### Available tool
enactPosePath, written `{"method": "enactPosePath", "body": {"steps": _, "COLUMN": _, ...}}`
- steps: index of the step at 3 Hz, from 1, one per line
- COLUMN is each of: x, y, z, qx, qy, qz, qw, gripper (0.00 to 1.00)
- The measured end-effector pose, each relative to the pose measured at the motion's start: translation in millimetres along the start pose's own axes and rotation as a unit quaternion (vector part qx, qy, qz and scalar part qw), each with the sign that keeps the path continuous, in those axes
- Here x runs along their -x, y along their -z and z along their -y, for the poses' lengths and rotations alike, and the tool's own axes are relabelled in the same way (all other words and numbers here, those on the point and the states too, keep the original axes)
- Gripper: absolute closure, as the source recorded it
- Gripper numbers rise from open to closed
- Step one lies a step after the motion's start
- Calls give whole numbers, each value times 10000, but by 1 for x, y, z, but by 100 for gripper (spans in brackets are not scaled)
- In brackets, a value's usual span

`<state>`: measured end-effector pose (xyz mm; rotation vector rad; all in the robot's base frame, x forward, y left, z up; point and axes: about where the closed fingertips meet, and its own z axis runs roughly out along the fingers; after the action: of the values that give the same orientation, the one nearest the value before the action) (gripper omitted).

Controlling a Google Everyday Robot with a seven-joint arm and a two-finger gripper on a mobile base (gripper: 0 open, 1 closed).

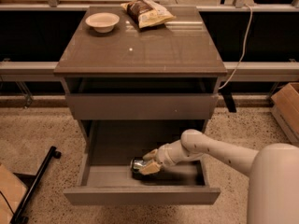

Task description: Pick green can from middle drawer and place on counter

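Lower centre of frame: my gripper (148, 162), fingers spread around the green can (138, 164) lying in the open middle drawer (140, 195). A square, firm pinch should precede lifting toward the counter (140, 50).

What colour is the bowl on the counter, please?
Pale cream bowl, camera view; the gripper is down in the middle drawer.

White rounded arm segments; gripper (148, 161) in the drawer has tan fingers (150, 168)
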<state>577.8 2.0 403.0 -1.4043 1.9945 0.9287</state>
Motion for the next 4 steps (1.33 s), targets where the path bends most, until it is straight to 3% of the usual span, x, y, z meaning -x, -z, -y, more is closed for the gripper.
{"method": "enactPosePath", "body": {"steps": 1, "x": 5, "y": 28, "z": -16, "qx": -143, "qy": 23, "qz": 4, "qw": 9999, "gripper": 96}}
{"method": "enactPosePath", "body": {"steps": 2, "x": 33, "y": 111, "z": -32, "qx": -267, "qy": 134, "qz": 130, "qw": 9995, "gripper": 100}}
{"method": "enactPosePath", "body": {"steps": 3, "x": 62, "y": 185, "z": -41, "qx": -183, "qy": 271, "qz": 176, "qw": 9993, "gripper": 100}}
{"method": "enactPosePath", "body": {"steps": 4, "x": 104, "y": 281, "z": -36, "qx": -492, "qy": 551, "qz": -248, "qw": 9970, "gripper": 100}}
